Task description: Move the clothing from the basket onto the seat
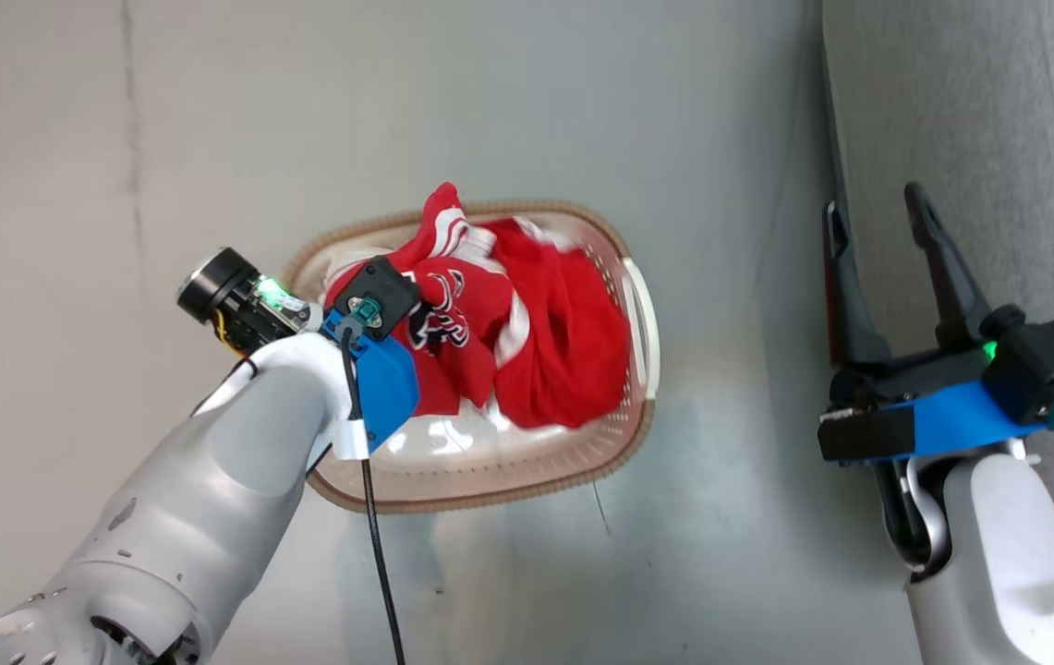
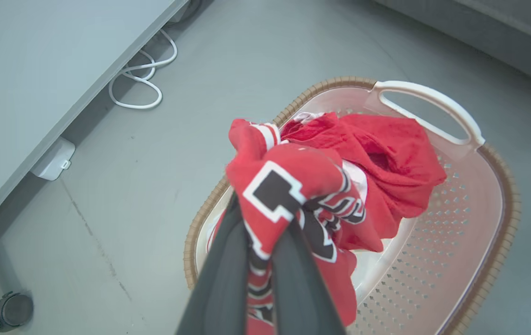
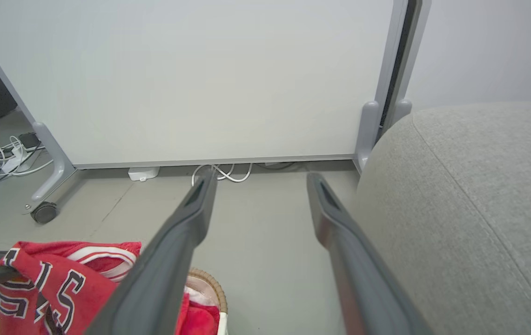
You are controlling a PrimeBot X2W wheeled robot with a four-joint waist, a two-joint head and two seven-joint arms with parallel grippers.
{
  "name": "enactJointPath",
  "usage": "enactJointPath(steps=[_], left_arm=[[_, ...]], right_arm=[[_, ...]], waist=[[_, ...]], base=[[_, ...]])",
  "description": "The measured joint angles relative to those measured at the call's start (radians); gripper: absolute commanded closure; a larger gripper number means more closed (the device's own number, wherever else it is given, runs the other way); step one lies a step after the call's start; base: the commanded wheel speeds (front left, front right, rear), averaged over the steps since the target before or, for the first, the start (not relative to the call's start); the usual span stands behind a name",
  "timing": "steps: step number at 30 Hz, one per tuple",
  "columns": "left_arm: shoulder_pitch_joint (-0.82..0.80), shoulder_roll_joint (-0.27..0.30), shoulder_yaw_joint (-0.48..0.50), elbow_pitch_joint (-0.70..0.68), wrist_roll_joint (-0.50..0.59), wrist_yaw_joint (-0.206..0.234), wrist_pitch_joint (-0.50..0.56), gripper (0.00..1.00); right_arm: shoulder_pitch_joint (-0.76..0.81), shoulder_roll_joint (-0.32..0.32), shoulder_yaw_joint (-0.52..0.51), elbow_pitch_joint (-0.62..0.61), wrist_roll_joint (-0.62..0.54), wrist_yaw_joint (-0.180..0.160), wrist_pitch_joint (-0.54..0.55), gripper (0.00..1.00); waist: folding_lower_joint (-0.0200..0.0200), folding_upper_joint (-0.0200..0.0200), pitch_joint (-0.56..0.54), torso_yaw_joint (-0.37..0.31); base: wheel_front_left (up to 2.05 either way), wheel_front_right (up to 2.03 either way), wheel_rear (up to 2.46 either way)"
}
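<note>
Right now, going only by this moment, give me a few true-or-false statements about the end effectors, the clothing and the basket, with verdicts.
1. The left end effector is shut on the jersey. True.
2. The right end effector holds a garment. False: it is open and holds nothing, next to the seat.
3. The basket stands on the floor. True.
4. All the clothing lies on the seat. False: the jersey and the other garment are at the basket, and none is on the seat.
</note>
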Motion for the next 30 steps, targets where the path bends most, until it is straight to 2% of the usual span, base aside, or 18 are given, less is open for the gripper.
enactJointPath(steps=[8,14,19,30], left_arm=[[0.025,0.010,0.088,-0.121,-0.038,0.007,-0.004,1.00],[0.050,0.041,0.167,-0.254,-0.023,0.034,-0.004,1.00],[0.071,0.048,0.227,-0.344,-0.001,0.039,-0.004,1.00],[0.113,0.012,0.292,-0.459,0.044,0.034,-0.004,1.00]], right_arm=[[0.063,0.000,0.000,0.024,0.001,0.000,0.000,0.00],[0.111,0.000,0.003,0.039,0.012,0.000,0.000,0.00],[0.147,0.000,0.007,0.049,0.026,0.000,0.000,0.00],[0.228,0.000,0.005,0.068,0.044,0.000,0.000,0.00]], waist=[[-0.0001,0.0000,-0.135,0.029],[-0.0002,0.0000,-0.231,0.032],[-0.0001,0.0000,-0.300,0.024],[-0.0002,0.0001,-0.425,0.000]], base=[[0.00,0.00,0.00],[0.00,0.00,0.00],[0.00,0.00,0.00],[0.00,0.00,0.00]])
